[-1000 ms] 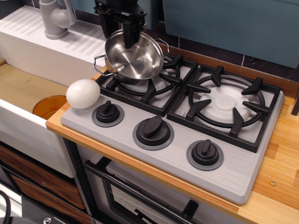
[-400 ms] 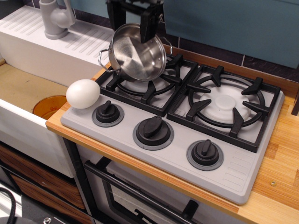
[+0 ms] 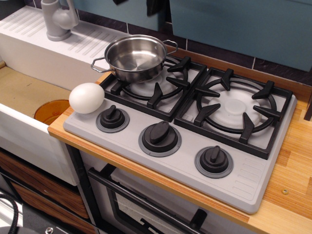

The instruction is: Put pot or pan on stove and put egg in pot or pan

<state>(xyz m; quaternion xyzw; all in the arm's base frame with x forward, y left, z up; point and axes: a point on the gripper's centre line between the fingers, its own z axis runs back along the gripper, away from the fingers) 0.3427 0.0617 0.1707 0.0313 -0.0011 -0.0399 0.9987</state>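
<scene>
The small shiny steel pot (image 3: 135, 57) stands upright and empty on the black grate of the left burner of the grey stove (image 3: 180, 156). The large white egg (image 3: 86, 98) rests on the stove's front left corner, beside the left knob. My gripper (image 3: 153, 6) is above the pot at the top edge of the view. Only dark finger ends show. It is clear of the pot and holds nothing.
The right burner (image 3: 236, 108) is bare. An orange-brown bowl (image 3: 52, 111) sits in the sink at the left, below the egg. A grey tap (image 3: 57, 19) stands at the back left. The wooden counter (image 3: 292, 161) runs along the right.
The gripper held the pot tilted above the left burner. Now the pot sits level on the grate, and the gripper has let go and risen almost out of view.
</scene>
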